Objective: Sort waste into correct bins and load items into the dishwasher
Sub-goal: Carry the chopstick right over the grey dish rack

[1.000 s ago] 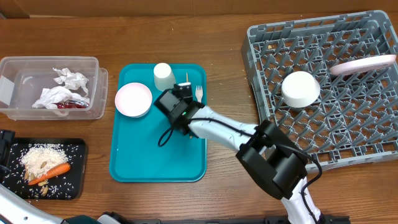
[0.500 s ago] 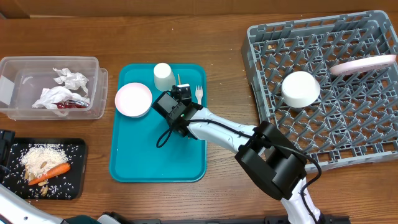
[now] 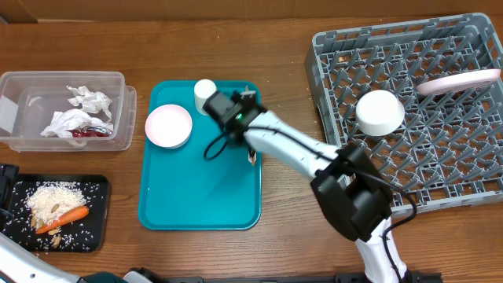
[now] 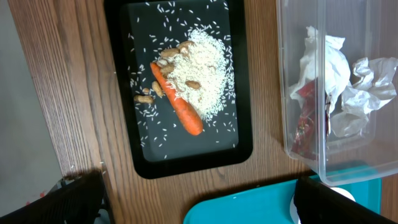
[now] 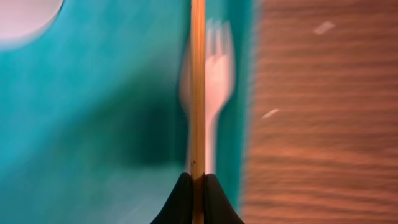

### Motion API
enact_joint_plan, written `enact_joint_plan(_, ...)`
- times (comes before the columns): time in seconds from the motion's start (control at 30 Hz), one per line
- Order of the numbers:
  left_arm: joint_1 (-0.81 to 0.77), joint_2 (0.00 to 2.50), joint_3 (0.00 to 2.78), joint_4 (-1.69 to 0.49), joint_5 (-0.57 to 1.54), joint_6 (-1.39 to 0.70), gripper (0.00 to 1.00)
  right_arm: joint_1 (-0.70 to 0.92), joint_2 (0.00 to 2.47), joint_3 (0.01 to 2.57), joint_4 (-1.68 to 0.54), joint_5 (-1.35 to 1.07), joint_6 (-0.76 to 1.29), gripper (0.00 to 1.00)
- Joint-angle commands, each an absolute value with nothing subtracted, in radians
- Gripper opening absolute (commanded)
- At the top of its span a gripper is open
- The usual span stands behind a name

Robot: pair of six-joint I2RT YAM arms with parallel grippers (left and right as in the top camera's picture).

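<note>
Your right claw (image 5: 198,180) is clenched on the thin wooden stick (image 5: 198,74) above the white plastic fork (image 5: 219,78) on the teal tray (image 5: 93,124) near the far edge of the table (image 3: 236,47); your left claw (image 4: 205,202) hangs released.

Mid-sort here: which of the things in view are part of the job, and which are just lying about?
Job: wooden stick in the right gripper, fork, cup, plate beside it, bowl, racked plate, dish rack, napkins, red wrapper, carrot, rice, clear tub, black tray.
Just lying about: teal tray, table.
</note>
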State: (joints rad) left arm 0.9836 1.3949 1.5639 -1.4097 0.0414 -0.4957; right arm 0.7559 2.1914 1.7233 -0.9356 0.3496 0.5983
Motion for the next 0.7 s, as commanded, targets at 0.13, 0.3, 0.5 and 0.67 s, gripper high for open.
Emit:
enact_joint_plan(0.13, 0.988, 1.386, 1.566, -1.409, 0.045, -0.502, 1.0, 0.623, 1.99, 1.843, -0.972, 0.237, 0.529, 0.04)
enact_joint_plan(0.3, 0.988, 1.386, 1.566, -1.409, 0.045, -0.502, 1.0, 0.496, 1.86, 1.843, -0.986, 0.21, 0.297, 0.04)
enact_joint_plan(0.5, 0.988, 1.386, 1.566, -1.409, 0.045, -0.502, 1.0, 0.262, 1.797, 1.841, -1.048, 0.182, 0.096, 0.04)
enact_joint_plan(0.67, 0.988, 1.386, 1.566, -1.409, 0.045, -0.502, 1.0, 0.099, 1.798, 1.822, -1.033, -0.051, 0.01, 0.04)
